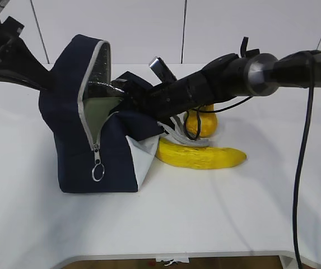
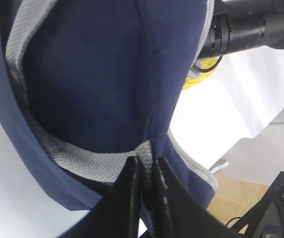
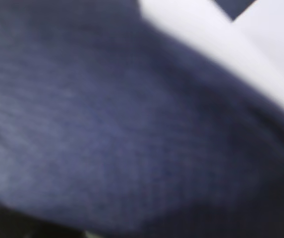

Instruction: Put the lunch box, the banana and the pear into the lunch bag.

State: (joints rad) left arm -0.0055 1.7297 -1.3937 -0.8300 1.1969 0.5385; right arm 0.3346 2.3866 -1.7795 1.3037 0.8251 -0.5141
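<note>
The navy lunch bag [image 1: 73, 151] stands left of centre with its zipper open and its lid raised, foil lining showing. My left gripper [image 2: 146, 166] is shut on the bag's edge at the grey webbing and holds it up from the back left. My right arm reaches into the opening from the right; its gripper is hidden inside the bag. A sage-green surface, the lunch box [image 1: 101, 106], shows inside the opening. The banana [image 1: 202, 157] lies on the table right of the bag. The pear [image 1: 204, 124] stands behind it, partly covered by my right arm. The right wrist view shows mostly blurred navy fabric [image 3: 107, 124].
The zipper's ring pull [image 1: 97, 171] hangs at the bag's front. A grey webbing handle [image 1: 177, 134] lies between bag and banana. My right arm's cable [image 1: 303, 168] hangs down at the right. The white table [image 1: 233, 213] ends near the bottom of the view.
</note>
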